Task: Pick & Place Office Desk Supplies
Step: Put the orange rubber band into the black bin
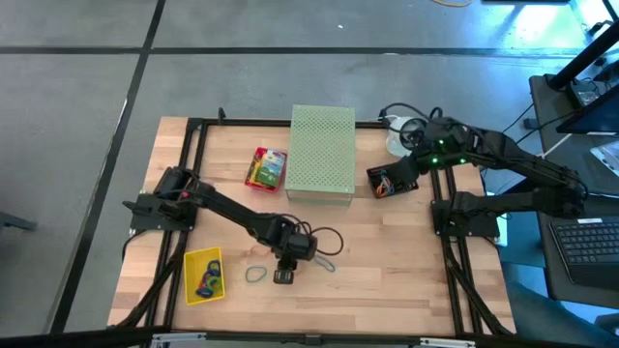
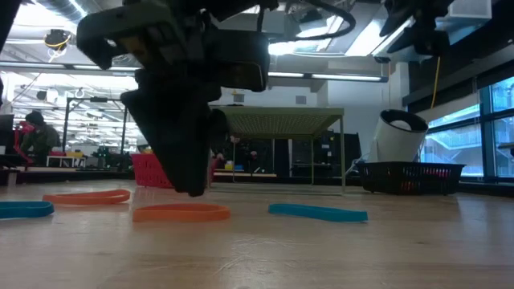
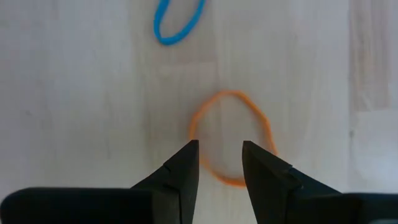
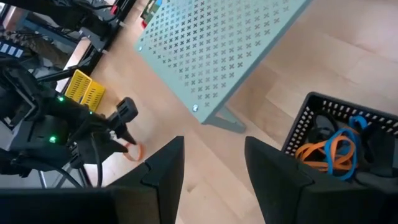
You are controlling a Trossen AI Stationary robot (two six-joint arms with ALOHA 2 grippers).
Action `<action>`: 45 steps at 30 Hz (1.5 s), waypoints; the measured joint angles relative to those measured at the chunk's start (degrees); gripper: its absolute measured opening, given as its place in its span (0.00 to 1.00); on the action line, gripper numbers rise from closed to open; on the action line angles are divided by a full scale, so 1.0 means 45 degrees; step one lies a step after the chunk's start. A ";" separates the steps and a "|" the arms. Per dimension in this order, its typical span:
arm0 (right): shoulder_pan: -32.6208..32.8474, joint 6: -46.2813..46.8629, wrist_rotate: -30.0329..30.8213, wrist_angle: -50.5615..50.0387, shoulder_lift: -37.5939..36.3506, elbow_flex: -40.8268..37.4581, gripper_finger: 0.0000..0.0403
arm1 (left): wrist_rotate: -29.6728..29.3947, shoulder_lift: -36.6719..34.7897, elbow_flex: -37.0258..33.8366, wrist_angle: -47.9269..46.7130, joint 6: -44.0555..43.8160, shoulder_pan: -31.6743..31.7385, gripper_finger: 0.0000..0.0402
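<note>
the pale wood tabletop carries a large green perforated box near its far edge, with the room's dark floor beyond. the left tool hangs low near the front edge, fingers parted and holding nothing, right over an orange rubber band lying flat, its long axis running away from the tool. a blue rubber band lies farther on. the right tool waits released, near a black basket at the right edge, so the left arm is nearer.
</note>
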 joint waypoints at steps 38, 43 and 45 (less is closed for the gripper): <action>0.0486 0.0376 -0.0345 0.0039 0.0005 0.0000 0.42 | -0.1309 0.0843 0.0033 -0.0014 -0.0953 -0.0215 0.02; 0.0486 0.0384 -0.0351 0.0039 0.0009 0.0000 0.42 | -0.1214 0.0707 0.0019 -0.0024 -0.1276 -0.0215 0.01; 0.0486 0.0521 -0.0406 0.0039 0.0007 0.0000 0.42 | -0.1145 0.0521 0.0001 -0.0041 -0.1476 -0.0185 0.01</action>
